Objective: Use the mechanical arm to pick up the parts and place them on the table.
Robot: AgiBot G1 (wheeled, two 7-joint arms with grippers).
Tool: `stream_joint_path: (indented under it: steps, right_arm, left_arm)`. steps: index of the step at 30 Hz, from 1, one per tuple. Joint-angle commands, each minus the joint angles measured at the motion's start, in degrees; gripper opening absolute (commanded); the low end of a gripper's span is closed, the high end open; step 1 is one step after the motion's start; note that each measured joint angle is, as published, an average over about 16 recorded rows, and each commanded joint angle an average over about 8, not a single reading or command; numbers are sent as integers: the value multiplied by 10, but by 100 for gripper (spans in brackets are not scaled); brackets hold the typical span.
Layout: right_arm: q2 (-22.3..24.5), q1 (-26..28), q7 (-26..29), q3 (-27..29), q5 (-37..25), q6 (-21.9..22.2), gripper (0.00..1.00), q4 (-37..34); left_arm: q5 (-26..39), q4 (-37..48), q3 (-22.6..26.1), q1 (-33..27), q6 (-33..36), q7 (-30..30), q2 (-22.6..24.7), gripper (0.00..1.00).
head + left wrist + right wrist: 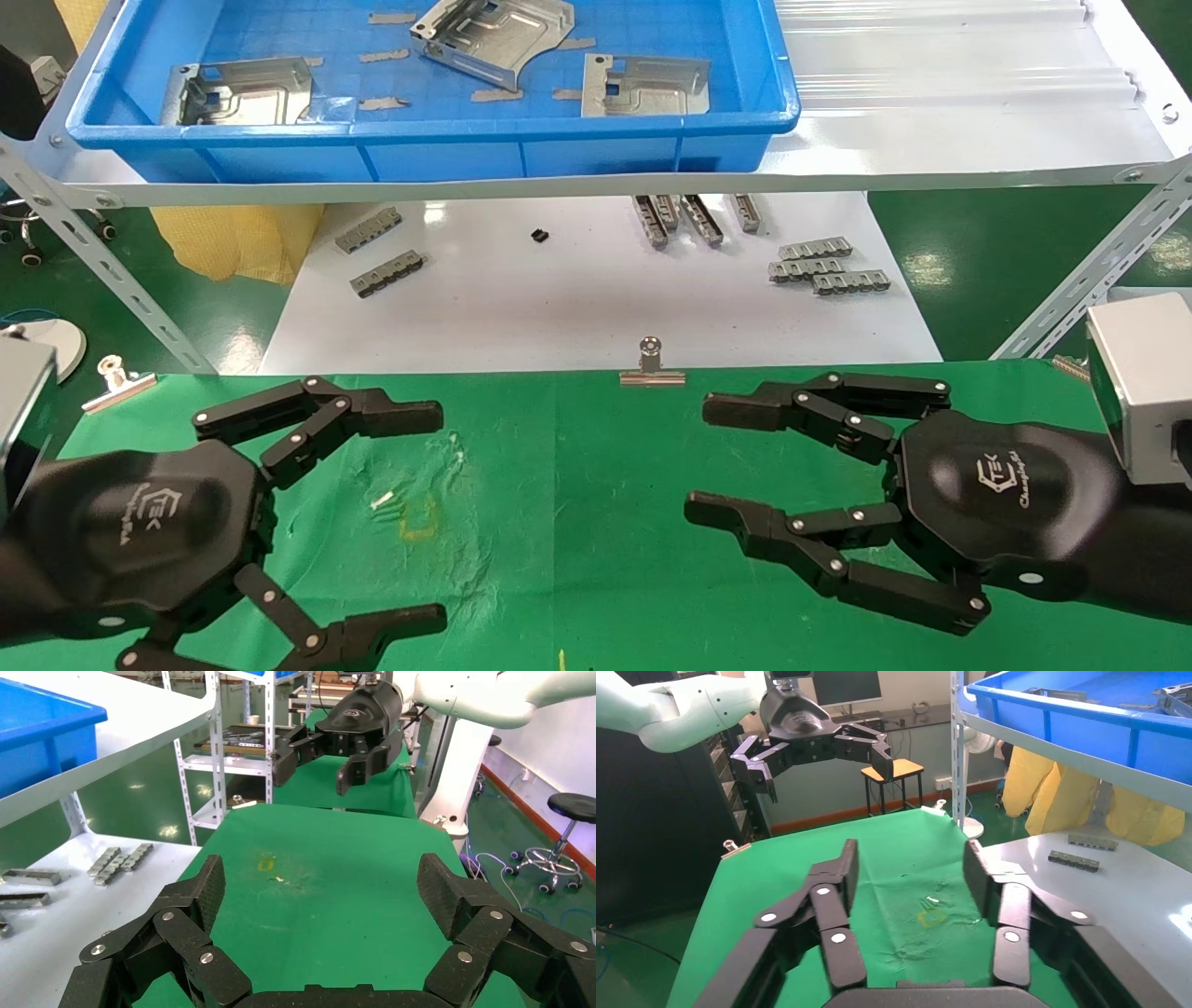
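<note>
Three silver sheet-metal parts lie in a blue bin [428, 140] on the far shelf: one at the left [244, 90], one in the middle [492, 33], one at the right [644, 86]. My left gripper [440, 515] hovers over the near left of the green table [577, 522], open and empty; it also shows in its wrist view [320, 888]. My right gripper [698, 458] hovers over the near right, open and empty; it also shows in its wrist view [910, 867]. The two grippers point toward each other. No part lies on the green cloth.
A glossy white board [577, 308] beyond the table holds several grey comb-like strips [827, 270]. Binder clips [652, 365] sit on the table's far edge. The white corrugated shelf [931, 93] on angle-iron legs [102, 270] spans above the board. A yellow stain [419, 522] marks the cloth.
</note>
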Motion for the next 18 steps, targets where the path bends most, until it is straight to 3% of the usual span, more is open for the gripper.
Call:
stream_joint_path:
  steps: [1,5,9,14,18]
  right_arm:
    - [0,0,0,0,0,0,0,0]
    - [0,0,0,0,0,0,0,0]
    - [0,0,0,0,0,0,0,0]
    - [0,0,0,0,0,0,0,0]
    - [0,0,0,0,0,0,0,0]
  left_arm:
    - [-1,-1,0,5,1,2,-1,100]
    - [16,5,2,-47,-9,-11,6,100]
    - [72,52,21,-155,-25,-22,41,100]
    - [183,204,68,-314,-61,-9,129,100]
    - [267,360,100,-412,-145,16,212,100]
